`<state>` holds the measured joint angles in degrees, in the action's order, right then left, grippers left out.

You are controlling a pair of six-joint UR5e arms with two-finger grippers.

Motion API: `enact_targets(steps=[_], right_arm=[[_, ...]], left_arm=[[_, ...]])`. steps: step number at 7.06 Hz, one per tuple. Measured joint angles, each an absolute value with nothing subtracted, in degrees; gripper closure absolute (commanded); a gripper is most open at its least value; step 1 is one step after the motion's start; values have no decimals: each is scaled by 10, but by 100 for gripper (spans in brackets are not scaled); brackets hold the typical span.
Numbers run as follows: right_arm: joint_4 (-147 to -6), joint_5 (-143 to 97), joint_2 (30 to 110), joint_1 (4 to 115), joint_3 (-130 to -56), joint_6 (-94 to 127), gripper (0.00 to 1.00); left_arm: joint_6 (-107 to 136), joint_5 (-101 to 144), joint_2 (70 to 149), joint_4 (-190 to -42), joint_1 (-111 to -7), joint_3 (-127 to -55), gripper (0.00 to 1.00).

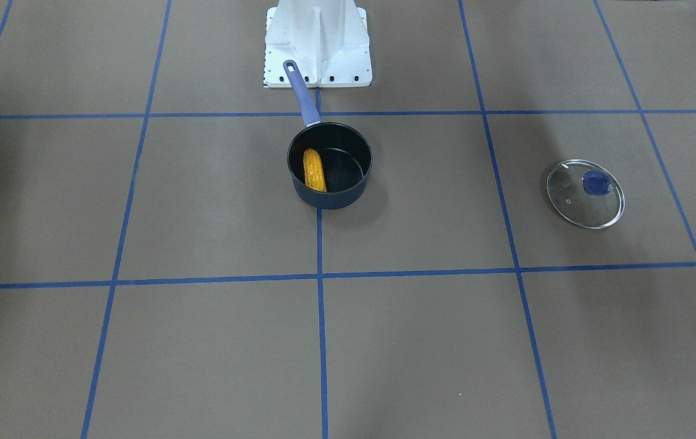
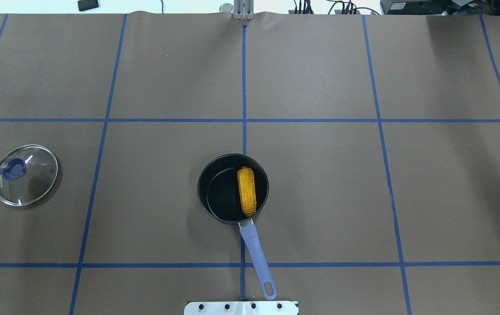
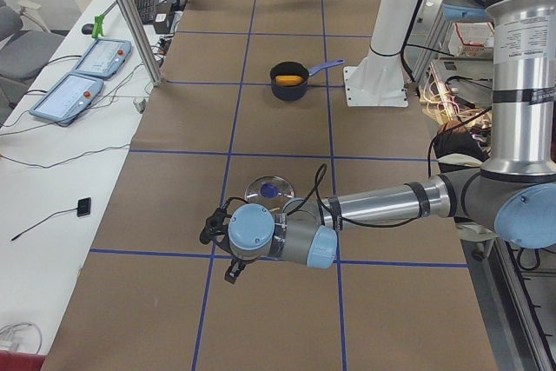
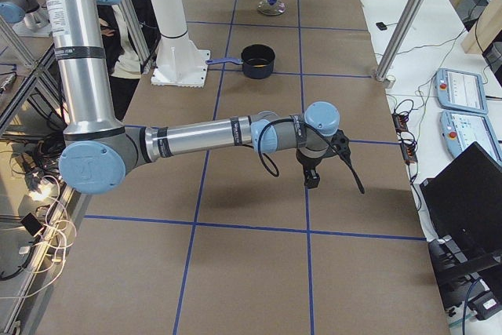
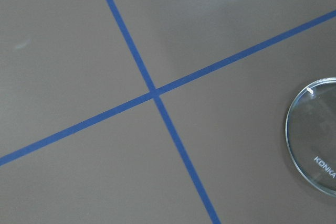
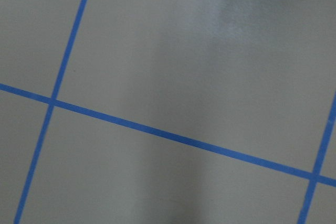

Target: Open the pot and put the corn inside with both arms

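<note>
Inside the pot [image 2: 221, 194] lies the corn [image 2: 246, 190], the lid [image 2: 25, 175] well apart — the left gripper [image 3: 233, 270] and the right gripper [image 4: 311, 180] are both released.

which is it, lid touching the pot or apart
Apart. The overhead exterior view shows the lid lying far left of the pot, with a wide stretch of table between them.

Legible text: one entry. White lettering "KONKA" sits on the glass lid [image 5: 315, 145] near its rim, at the lower right of the left wrist camera's field, running to the frame edge. Print on the right arm [image 4: 196, 137] is too small to read.
</note>
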<state>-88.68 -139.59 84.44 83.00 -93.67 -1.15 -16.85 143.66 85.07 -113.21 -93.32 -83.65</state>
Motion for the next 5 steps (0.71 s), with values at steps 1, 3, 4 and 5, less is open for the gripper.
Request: enact_targets(steps=[1,3,4,5], right_arm=[[-887,-1377,856,832,-937,-20,0],[-886,-1349,863,833,-935,-24,0],[-886,-1346,864,833,-936,-24,0],[-885,-1347,865,833,-936,-24,0]], left_arm=[[-170,1435,850,-1131,-937,-834,0],[-170,1433,846,-1132,-945,-834,0],[-170,1434,842,-1132,-946,-834,0],[-170,1434,841,-1131,-947,-834,0]])
